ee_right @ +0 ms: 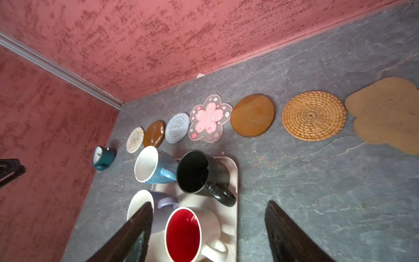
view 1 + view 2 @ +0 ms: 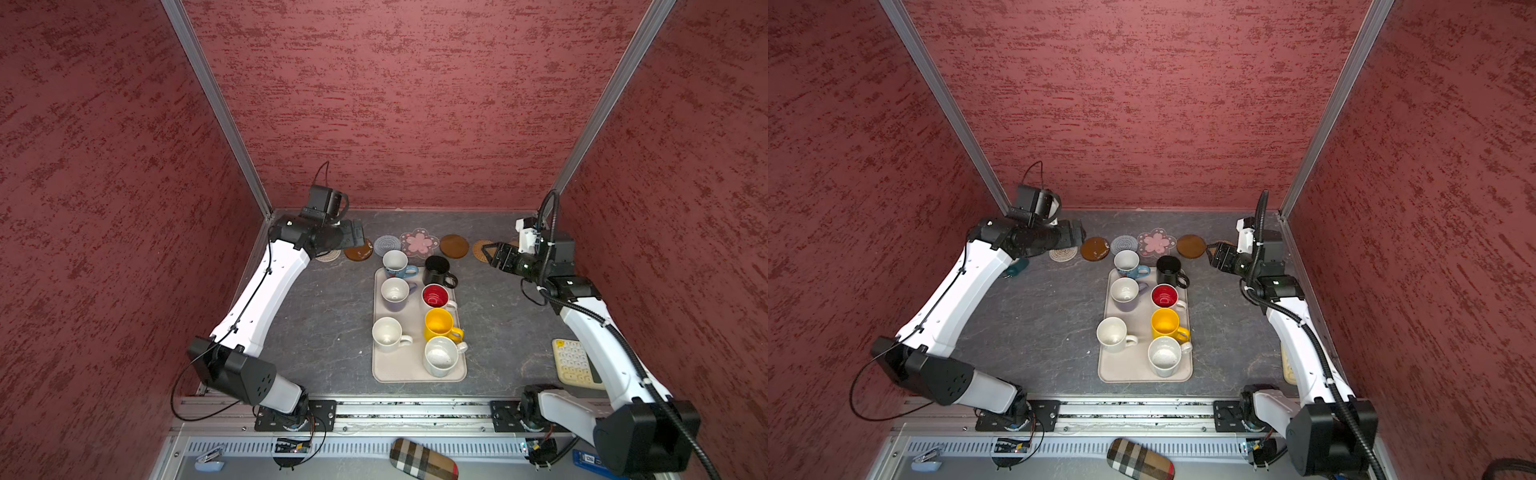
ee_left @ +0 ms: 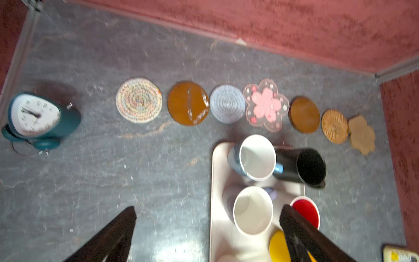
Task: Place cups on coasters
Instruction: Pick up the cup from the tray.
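Surface: grey slate-look tabletop [image 2: 324, 316] boxed in by red textured walls.
Tray: beige tray [image 2: 415, 374] mid-table, with all seven cups standing upright on it.
Far cups: black mug [image 2: 437, 268] and blue-based mug [image 2: 395, 262] at the tray's far end.
Middle cups: lavender mug [image 2: 395, 293] beside red-lined mug [image 2: 435, 296].
Near cups: yellow mug [image 2: 438, 323], left white mug [image 2: 386, 332], right white mug [image 2: 440, 355].
Coasters: seven in a row along the back wall, all bare: pale spiral disc [image 3: 138, 99], glossy brown disc [image 3: 188, 103], grey spiral disc [image 3: 227, 104], pink flower [image 3: 265, 104], second brown disc [image 3: 304, 114], wicker disc [image 3: 334, 126], tan scalloped mat [image 3: 361, 134].
Left gripper [image 3: 208, 208]: fingers spread wide, nothing between them, above the row's left end.
Right gripper [image 1: 208, 204]: fingers apart, empty, over the wicker end.
Clock: teal clock [image 3: 40, 118] in the far left corner.
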`<state>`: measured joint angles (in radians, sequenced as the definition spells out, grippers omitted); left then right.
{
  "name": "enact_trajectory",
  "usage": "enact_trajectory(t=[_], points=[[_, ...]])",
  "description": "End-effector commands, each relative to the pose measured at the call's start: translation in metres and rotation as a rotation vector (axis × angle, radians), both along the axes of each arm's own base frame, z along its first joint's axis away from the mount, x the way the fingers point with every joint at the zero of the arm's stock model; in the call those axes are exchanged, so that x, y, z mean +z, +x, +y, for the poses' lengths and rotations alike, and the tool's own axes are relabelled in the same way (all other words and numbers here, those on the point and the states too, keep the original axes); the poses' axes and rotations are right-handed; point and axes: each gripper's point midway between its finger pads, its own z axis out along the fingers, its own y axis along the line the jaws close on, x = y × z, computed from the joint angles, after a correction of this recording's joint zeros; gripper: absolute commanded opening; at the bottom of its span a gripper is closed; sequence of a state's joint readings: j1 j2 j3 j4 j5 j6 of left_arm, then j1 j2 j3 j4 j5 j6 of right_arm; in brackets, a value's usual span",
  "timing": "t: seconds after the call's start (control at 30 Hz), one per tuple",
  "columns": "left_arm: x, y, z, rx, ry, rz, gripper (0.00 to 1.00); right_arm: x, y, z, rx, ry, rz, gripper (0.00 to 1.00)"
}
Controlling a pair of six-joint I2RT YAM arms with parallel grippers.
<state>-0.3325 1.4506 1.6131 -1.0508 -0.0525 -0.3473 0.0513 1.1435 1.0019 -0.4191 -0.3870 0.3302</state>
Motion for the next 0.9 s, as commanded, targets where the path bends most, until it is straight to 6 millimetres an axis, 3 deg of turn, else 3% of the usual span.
enact_trajectory(t=[0.0, 0.13, 0.3, 0.43, 0.63, 0.73, 0.87], points=[[-0.011, -0.03, 0.001, -0.028, -0.015, 0.03, 1.0, -0.024, -0.01, -0.001, 0.046, -0.102, 0.096, 0.7], [-0.023, -0.058, 0.001, -0.077, -0.024, 0.078, 1.0, -0.034, -0.016, 0.006, 0.102, -0.151, 0.135, 0.65], [-0.033, -0.075, -0.006, -0.157, -0.048, 0.107, 0.99, -0.045, -0.017, 0.022, 0.197, -0.197, 0.175, 0.6], [-0.048, -0.08, -0.01, -0.178, -0.06, 0.126, 1.0, -0.061, -0.018, 0.044, 0.312, -0.253, 0.189, 0.63], [-0.071, -0.09, -0.018, -0.186, -0.068, 0.127, 0.99, -0.097, 0.002, 0.054, 0.365, -0.356, 0.272, 0.69], [-0.076, -0.094, -0.021, -0.186, -0.081, 0.106, 1.0, -0.104, 0.011, 0.054, 0.388, -0.403, 0.282, 0.76], [-0.08, -0.096, -0.021, -0.187, -0.095, 0.05, 1.0, -0.115, 0.022, 0.057, 0.414, -0.42, 0.316, 0.76]])
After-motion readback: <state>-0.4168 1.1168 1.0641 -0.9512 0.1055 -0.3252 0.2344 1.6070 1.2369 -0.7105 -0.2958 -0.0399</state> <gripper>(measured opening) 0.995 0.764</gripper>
